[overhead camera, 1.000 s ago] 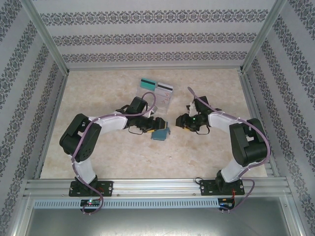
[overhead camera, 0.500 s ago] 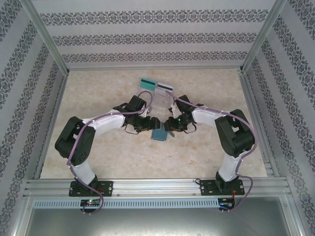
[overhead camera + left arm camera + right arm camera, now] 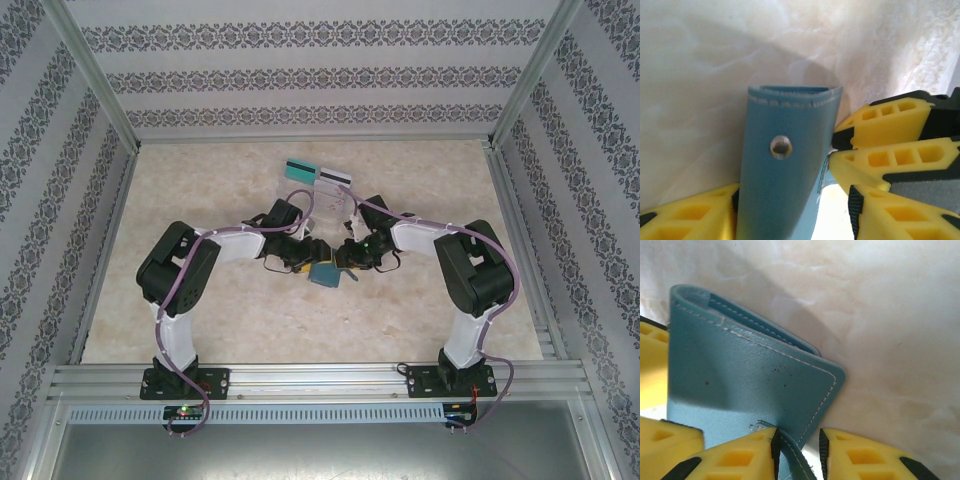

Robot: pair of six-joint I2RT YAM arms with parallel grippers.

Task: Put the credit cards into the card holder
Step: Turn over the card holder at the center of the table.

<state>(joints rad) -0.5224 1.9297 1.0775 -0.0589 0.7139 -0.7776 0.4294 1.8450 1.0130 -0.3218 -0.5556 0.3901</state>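
Beige marbled stone covers the table (image 3: 220, 320), and its middle is largely hidden by the left arm (image 3: 180, 275) and the right arm (image 3: 470, 270), which bend inward until their tips nearly meet. Behind them a clear tray (image 3: 322, 200) is faint and partly covered by the wrists.

The teal card holder (image 3: 324, 274) sits between the two grippers near the table's centre. I cannot tell whether it rests on the surface or hangs above it. Its lower end is cut off at the bottom of both wrist views.

The left gripper (image 3: 792, 200) has its jaws spread around the holder: one yellow finger (image 3: 715, 200) lies against it, and a bright gap shows on the other side. The right gripper (image 3: 799, 440) has the holder's thin edge between narrowly parted jaws, but I cannot tell whether they clamp it.

A green card (image 3: 298, 168) and a white card (image 3: 335, 175) lie side by side at the tray's far end, well apart from the holder. A small metal snap (image 3: 781, 147) marks the holder's flap.
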